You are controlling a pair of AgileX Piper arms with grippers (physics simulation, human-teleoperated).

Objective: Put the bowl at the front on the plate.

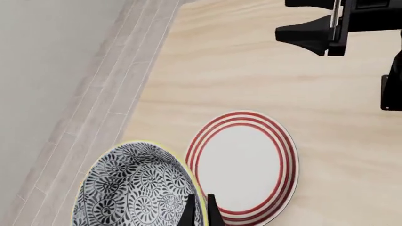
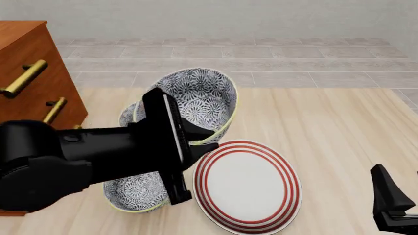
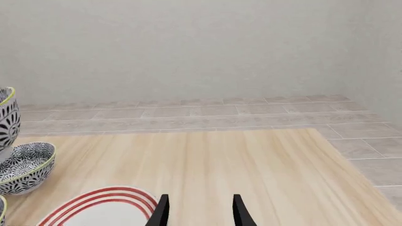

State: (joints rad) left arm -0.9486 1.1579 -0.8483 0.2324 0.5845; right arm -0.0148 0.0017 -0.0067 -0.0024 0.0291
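A light wooden table [image 2: 339, 127] fills most of the front view. At its left edge stands a reddish-brown cabinet [image 2: 29, 63] with brass handles [image 2: 26, 77]. Two patterned bowls rest on the table: one low at the front left [image 2: 134, 193], another further back [image 2: 128, 115], mostly hidden. Beyond the table lies a grey tiled floor [image 2: 261, 54], ending at a plain pale wall [image 2: 228, 17].

so the count: three patterned bowls, one up in the air [image 2: 202, 100], one at the front [image 2: 134, 193], one mostly hidden behind the arm [image 2: 128, 116]. one red-ringed plate [image 2: 247, 185]. one wooden drawer unit [image 2: 26, 63] with two brass handles showing.
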